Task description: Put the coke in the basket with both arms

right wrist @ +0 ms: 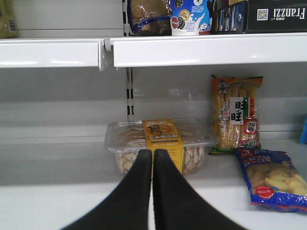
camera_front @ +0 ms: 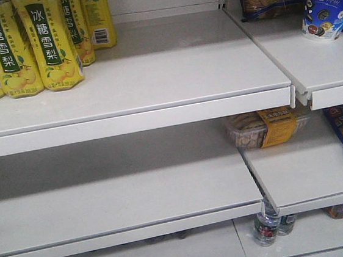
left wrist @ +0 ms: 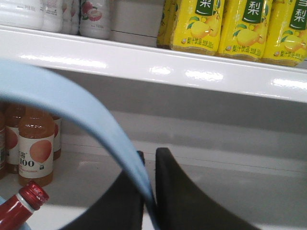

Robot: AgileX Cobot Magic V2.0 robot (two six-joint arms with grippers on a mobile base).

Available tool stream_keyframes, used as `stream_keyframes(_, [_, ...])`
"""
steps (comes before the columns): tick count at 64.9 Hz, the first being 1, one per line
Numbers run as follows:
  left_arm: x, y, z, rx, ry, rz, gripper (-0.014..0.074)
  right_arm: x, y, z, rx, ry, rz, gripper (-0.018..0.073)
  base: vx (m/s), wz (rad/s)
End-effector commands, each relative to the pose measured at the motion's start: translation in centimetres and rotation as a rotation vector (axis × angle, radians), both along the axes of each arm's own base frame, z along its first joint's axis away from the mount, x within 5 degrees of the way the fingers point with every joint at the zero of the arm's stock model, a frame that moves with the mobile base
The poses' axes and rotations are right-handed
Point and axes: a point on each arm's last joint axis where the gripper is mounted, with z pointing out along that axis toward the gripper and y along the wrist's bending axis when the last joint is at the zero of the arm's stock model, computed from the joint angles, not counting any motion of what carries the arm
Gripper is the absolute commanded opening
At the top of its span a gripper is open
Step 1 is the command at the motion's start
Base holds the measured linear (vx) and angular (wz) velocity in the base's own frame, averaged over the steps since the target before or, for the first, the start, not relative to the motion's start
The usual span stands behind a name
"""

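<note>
Red and capped, the coke (left wrist: 21,206) shows only as a neck and shoulder at the seven o'clock corner of the left wrist view, its long axis tilted with the cap toward two o'clock; whether it already lies inside the basket I cannot tell. A pale blue basket handle (left wrist: 81,120) arcs across that view and runs down between the left gripper (left wrist: 149,167) fingers, which are clamped on it. The right gripper (right wrist: 152,160) is pressed closed on nothing, aimed at a clear biscuit box (right wrist: 160,143) at twelve o'clock, with no coke in its view. The left arm looks nearer the bottle.
</note>
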Motion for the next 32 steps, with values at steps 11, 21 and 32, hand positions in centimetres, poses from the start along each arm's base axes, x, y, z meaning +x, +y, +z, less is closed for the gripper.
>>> stream_keyframes(11, [-0.40,-0.09,1.52,0.115,-0.174,0.008,-0.0005,-0.07,0.10,0.11,0.002,-0.068,0.008,-0.0005,0.00,0.00])
stream_keyframes(21, [-0.40,-0.09,1.52,0.115,-0.174,0.008,-0.0005,-0.07,0.10,0.11,0.002,-0.068,0.008,-0.0005,0.00,0.00])
stream_keyframes(32, [-0.40,-0.09,1.52,0.115,-0.174,0.008,-0.0005,-0.07,0.10,0.11,0.001,-0.068,0.008,-0.0005,0.00,0.00])
